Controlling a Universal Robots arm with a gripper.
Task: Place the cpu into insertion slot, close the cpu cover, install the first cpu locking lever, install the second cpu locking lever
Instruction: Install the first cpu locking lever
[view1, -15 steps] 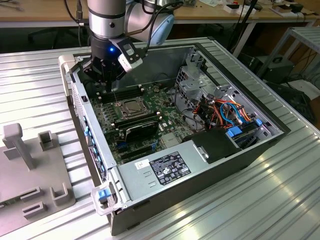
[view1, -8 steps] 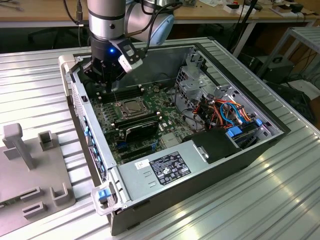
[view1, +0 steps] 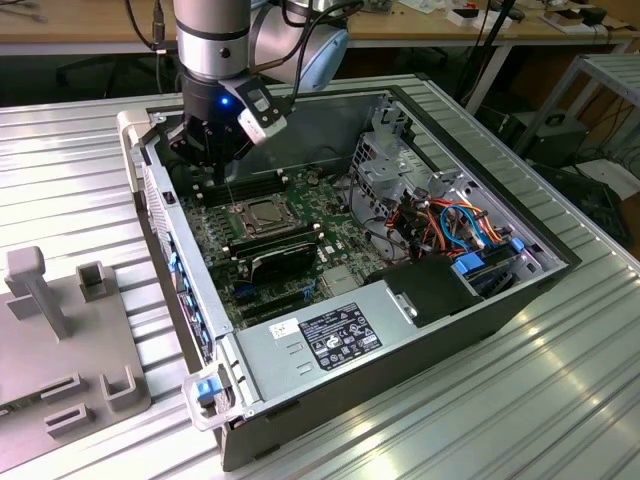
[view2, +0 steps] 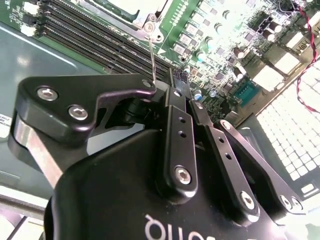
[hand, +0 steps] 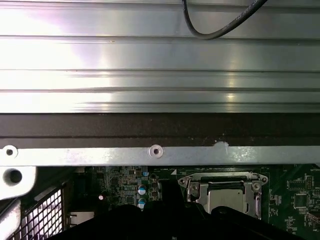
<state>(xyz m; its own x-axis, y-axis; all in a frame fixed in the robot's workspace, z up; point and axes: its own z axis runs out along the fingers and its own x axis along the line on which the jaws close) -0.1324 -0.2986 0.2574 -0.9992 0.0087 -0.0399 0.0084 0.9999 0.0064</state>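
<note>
Cpu cover (view1: 262, 213) beside upright locking lever (view2: 152, 57)

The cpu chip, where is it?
In the exterior view, the flat silver-grey square cpu sits on the green circuit board, beside long black memory slots, near the black gripper.

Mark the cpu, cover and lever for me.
cpu (view1: 263, 212), exterior view, middle of its silver top.
cover (hand: 220, 176), first wrist view, the long shiny bar of its frame.
lever (view2: 152, 60), second wrist view, middle of the thin rod.
</note>
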